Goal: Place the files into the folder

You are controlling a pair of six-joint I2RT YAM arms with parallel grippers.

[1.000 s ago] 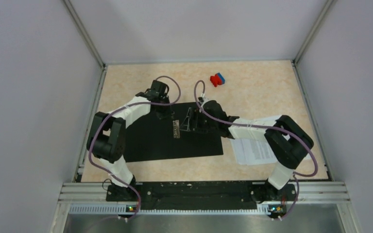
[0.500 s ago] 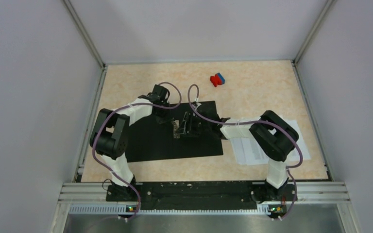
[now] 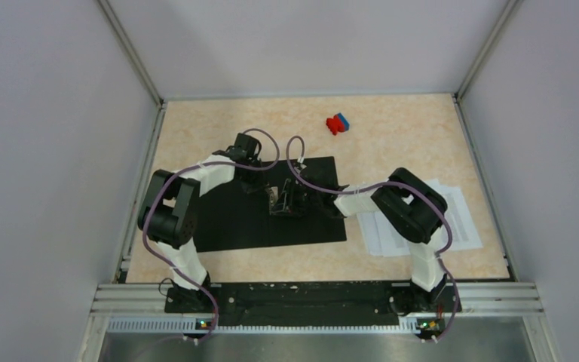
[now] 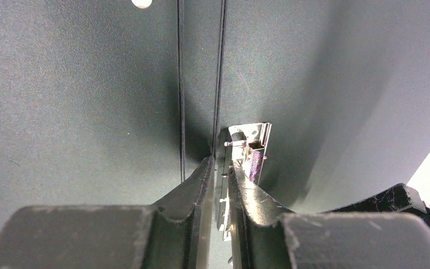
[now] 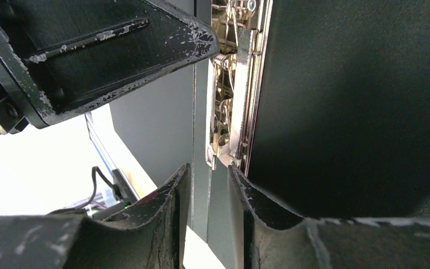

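We narrowed our right fingers (image 5: pixel 174 204), still apart, at the metal clip (image 5: pixel 230 112) of the folder (image 3: pixel 226 219); left fingers (image 4: pixel 193 190) were slightly open at it; files (image 3: pixel 460 219) waited at four o'clock.

Both arms reach in toward the middle. The left arm (image 3: pixel 209 170) rises from its base, elbow bent out at the left, forearm angled right, wrist tipped down. The right arm (image 3: pixel 411 213) is folded hard at the elbow, forearm stretched left and low. The two wrists nearly meet, tips facing each other. Left gripper (image 4: pixel 219 172): jaws drawn close, thin gap, a grip can't be confirmed. Right gripper (image 5: pixel 209 174): jaws parted by a narrow slot.
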